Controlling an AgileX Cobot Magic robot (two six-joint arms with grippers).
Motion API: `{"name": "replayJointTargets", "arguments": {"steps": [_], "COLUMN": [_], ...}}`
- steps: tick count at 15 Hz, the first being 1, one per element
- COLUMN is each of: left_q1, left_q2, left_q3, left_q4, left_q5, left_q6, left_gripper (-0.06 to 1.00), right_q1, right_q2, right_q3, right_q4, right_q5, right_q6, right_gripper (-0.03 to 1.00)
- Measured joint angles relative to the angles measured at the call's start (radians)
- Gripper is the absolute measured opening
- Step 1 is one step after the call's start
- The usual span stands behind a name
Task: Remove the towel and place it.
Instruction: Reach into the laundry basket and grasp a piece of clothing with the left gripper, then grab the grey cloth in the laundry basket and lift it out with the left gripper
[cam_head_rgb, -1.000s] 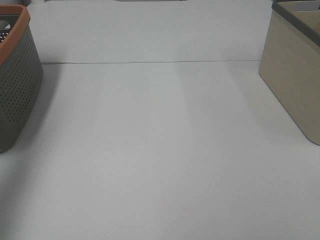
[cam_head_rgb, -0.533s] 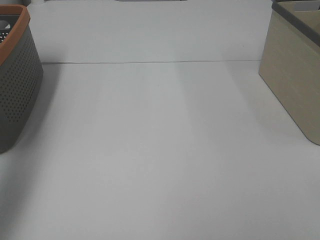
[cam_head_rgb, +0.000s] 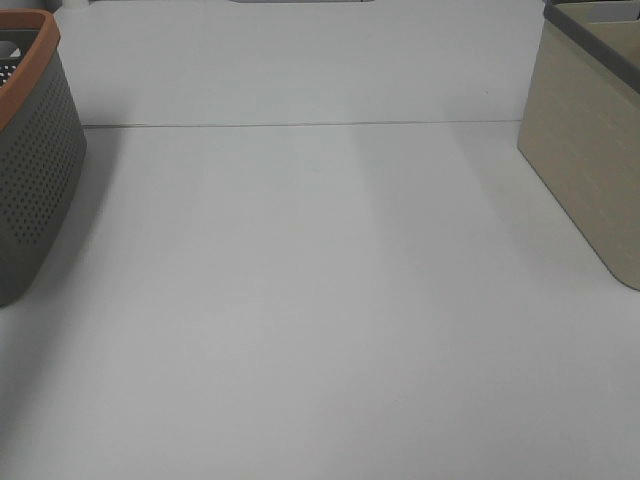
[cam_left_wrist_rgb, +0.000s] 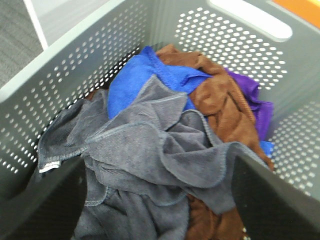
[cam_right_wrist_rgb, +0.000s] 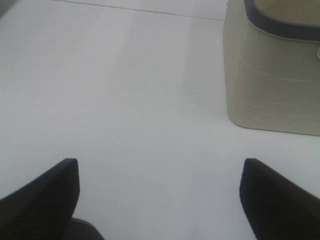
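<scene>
The towel (cam_left_wrist_rgb: 150, 150) is a dark charcoal-grey terry cloth. It is crumpled into loose folds and ridges rather than lying flat, and its stitched hem curls in wavy lines across the heap. It sits in the grey perforated basket (cam_left_wrist_rgb: 60, 85), directly ahead of the left gripper's spread fingers (cam_left_wrist_rgb: 42, 207). It fills the gap between them and is partly hidden behind both. A small white tag (cam_left_wrist_rgb: 49, 166) shows at one corner, just beyond the finger on that side and close to the basket wall. The towel's far edge overlaps a blue cloth (cam_left_wrist_rgb: 132, 80) and a brown cloth (cam_left_wrist_rgb: 225, 100), so it lies on top of the pile.
</scene>
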Motion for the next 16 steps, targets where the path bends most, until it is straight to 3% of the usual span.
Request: {"name": "replayJointTargets", "arguments": {"steps": [2,8,13,16], "left_q1": [0.047,0.047,0.047,0.047], "left_q2": [0.074,0.228,0.273,0.279], "left_q3": [0.000,-0.124,-0.140,-0.140], "left_q4": [-0.021,-0.048,-0.074,-0.102], "left_q5": [-0.039,-0.078,-0.077,-0.077], "left_q6": [-0.002,-0.002,-0.002,-0.002], "left_gripper": [0.71,0.71,0.71,0.60], "right_q1": [0.000,0.000,0.000,0.000], "right_q2": [0.000,0.000,0.000,0.000], "right_q3": [0.000,0.000,0.000,0.000], "right_q4": [0.000,0.000,0.000,-0.002], "right_q5": [0.000,0.000,0.000,0.000], "right_q6": [0.000,0.001,0.002,0.011], "right_gripper": [0.85,0.85,0.85,0.85]}}
